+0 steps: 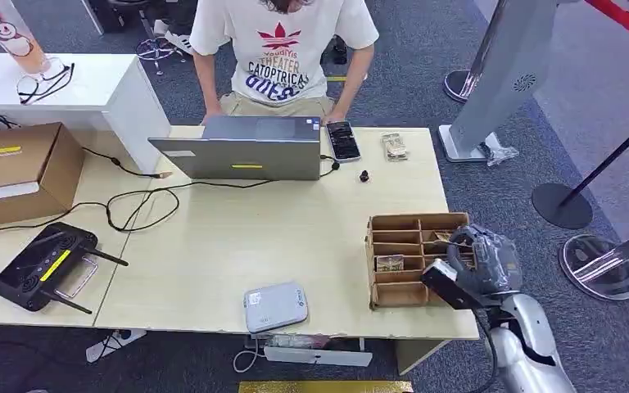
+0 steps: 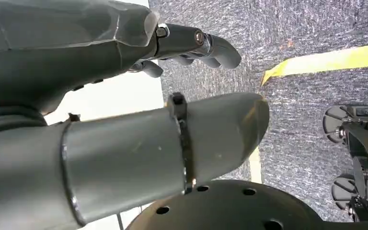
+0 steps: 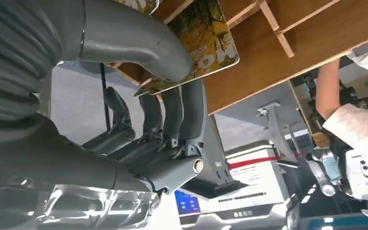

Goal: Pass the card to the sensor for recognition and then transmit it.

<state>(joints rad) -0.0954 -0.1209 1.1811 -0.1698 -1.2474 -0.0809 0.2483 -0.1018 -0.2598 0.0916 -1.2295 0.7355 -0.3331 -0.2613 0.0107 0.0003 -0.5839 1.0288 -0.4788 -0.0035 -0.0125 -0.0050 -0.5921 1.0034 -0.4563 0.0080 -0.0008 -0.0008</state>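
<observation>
A cardboard divider box (image 1: 379, 295) stands at the table's near right corner, one card (image 1: 390, 263) lying in a left slot. My right hand (image 1: 479, 262) reaches into the box's right side. Up close, that right hand (image 3: 139, 110) pinches a card with a yellow leaf print (image 3: 206, 38), thumb on its face and fingers (image 3: 172, 110) under it, over the wooden dividers (image 3: 287, 43). The grey-white sensor pad (image 1: 275, 306) lies at the table's front edge, left of the box. My left hand (image 2: 124, 120) hangs over the carpet, thumb and fingers apart, holding nothing.
A person (image 1: 282, 57) sits behind a grey laptop (image 1: 246, 147) at the far edge, with a phone (image 1: 342, 139) beside it. A black remote controller, cables and a cardboard carton (image 1: 16, 168) occupy the left table. Stanchion bases (image 1: 561, 205) stand on the right.
</observation>
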